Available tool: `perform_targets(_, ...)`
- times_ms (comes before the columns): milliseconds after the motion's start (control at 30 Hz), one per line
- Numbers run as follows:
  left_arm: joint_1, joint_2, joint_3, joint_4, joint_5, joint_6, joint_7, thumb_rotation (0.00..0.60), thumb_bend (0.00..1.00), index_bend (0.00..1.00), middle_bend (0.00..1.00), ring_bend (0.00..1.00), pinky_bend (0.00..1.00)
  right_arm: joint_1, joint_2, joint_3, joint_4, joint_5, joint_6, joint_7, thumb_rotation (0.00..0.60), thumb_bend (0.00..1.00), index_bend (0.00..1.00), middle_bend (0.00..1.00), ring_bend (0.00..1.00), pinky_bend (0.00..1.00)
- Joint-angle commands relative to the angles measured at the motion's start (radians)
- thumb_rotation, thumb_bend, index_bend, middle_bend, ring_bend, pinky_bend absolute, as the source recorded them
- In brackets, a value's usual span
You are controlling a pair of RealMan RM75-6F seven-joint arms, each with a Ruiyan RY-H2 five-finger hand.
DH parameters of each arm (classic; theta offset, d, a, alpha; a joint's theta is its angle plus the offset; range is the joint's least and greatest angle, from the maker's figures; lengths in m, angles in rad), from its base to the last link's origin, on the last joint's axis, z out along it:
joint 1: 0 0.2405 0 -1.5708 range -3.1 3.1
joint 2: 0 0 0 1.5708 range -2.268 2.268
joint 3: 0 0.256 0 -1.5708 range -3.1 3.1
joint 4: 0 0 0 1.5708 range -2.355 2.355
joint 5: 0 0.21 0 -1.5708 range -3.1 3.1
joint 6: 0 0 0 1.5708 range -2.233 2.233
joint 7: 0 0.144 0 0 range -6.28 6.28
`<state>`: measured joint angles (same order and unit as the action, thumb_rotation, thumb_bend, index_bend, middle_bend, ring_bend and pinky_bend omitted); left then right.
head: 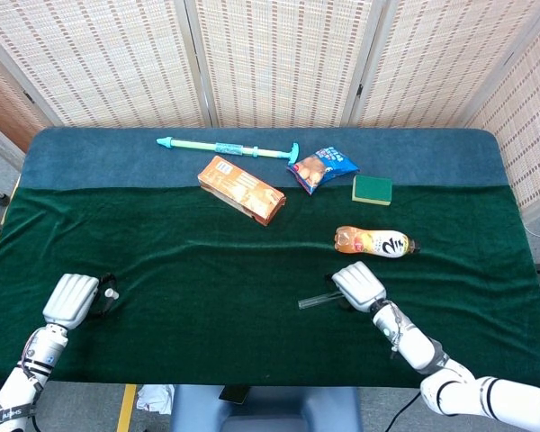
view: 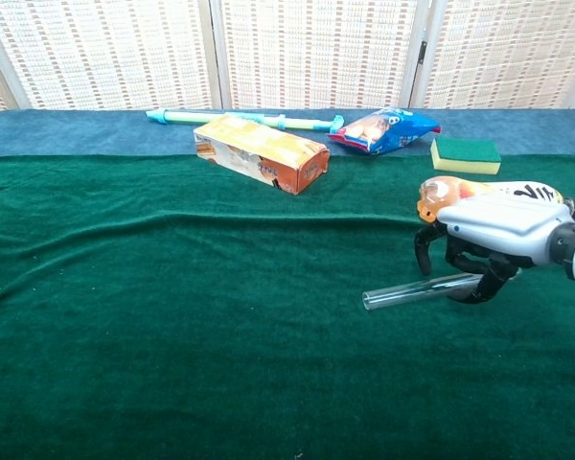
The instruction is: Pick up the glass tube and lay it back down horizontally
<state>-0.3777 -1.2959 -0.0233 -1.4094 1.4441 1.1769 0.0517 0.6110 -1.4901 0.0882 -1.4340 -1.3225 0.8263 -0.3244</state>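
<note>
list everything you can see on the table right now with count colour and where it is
glass tube: one, clear, lying on the green cloth, front right
drink bottle: one, orange, lying behind the tube
sponge: one, green and yellow, back right
snack bag: one, blue, back centre
carton: one, orange, left of the bag
toy water pump: one, teal, along the back edge
tablecloth: one, green
left hand: one, white, front left edge
right hand: one, white, fingers curled over the tube's right end
</note>
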Motion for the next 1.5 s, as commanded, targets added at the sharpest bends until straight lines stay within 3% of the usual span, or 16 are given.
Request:
perform_targets(33, 0.0, -0.001, 0.0, 0.002, 0.0, -0.001, -0.001, 0.6, 0.49, 0.58, 1.0, 0.91, 0.94, 0.005, -0.006, 0.0, 0.007, 0.01, 0.003, -0.007, 0.6, 0.35, 0.46, 0.9, 0.97, 0.97)
perform_targets(333, 0.002, -0.004, 0.0, 0.009, -0.002, -0.001, -0.007, 0.6, 0.49, 0.58, 1.0, 0.91, 0.94, 0.021, -0.029, -0.006, 0.036, 0.036, -0.001, -0.026, 0.6, 0.35, 0.48, 0.9, 0.97, 0.97)
perform_targets(700, -0.006, 0.024, -0.024, -0.003, 0.002, 0.007, -0.094, 0.6, 0.49, 0.58, 1.0, 0.91, 0.94, 0.029, -0.012, 0.008, -0.003, 0.027, 0.026, 0.044, 0.6, 0.36, 0.77, 0.94, 1.0, 1.0)
perform_targets(967, -0.032, 0.083, -0.071, -0.07, 0.019, 0.022, -0.236, 0.6, 0.49, 0.58, 1.0, 0.91, 0.94, 0.043, 0.011, 0.068, -0.104, 0.015, 0.051, 0.215, 0.6, 0.44, 0.91, 1.0, 1.0, 1.0)
perform_targets(1500, -0.096, 0.109, -0.137, -0.225, 0.103, 0.087, -0.314, 0.6, 0.49, 0.58, 1.0, 0.91, 0.94, 0.146, -0.153, 0.191, -0.159, 0.207, 0.016, 0.284, 0.6, 0.47, 0.94, 1.0, 1.0, 1.0)
